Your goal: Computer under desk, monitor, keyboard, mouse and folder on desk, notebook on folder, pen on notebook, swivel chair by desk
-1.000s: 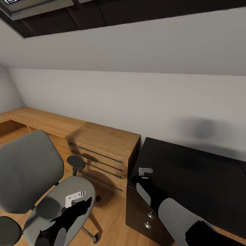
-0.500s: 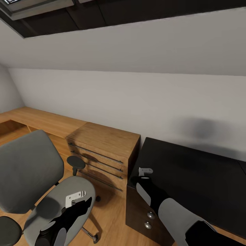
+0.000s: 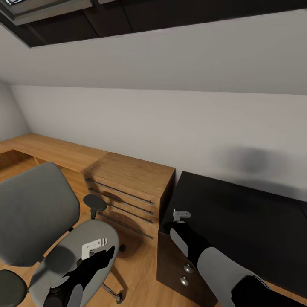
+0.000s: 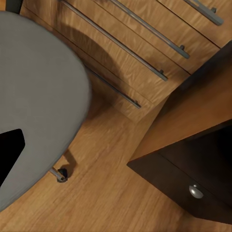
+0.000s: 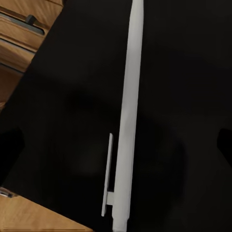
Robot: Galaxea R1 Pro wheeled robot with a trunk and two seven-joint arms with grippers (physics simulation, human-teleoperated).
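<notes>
We are holding our right end effector (image 3: 181,215) over the near corner of the black counter (image 3: 238,217), above its drawer unit with the round silver knobs (image 3: 188,268). In the right wrist view the white pen (image 5: 128,121) is lying straight ahead of this end effector against the glossy black top. It is running lengthwise between two dark finger shapes at the edges of that view. Both shapes are standing well clear of the pen, so we are reading the fingers as spread, with nothing pinched. Hanging over the pen like this is probably lining us up to pick it up, though we cannot tell whether it is resting flat on the counter.

We are keeping our left end effector (image 3: 96,249) low over the chair (image 3: 34,209), with plain grey seat upholstery directly beneath it. Whether its fingers are spread or pressed together we cannot tell. The light-wood cabinet (image 3: 132,179) is standing just beyond this end effector, between the chair and the counter. The chair is sitting near the counter but apart from it, and we judge that it is waiting to be pushed in.
</notes>
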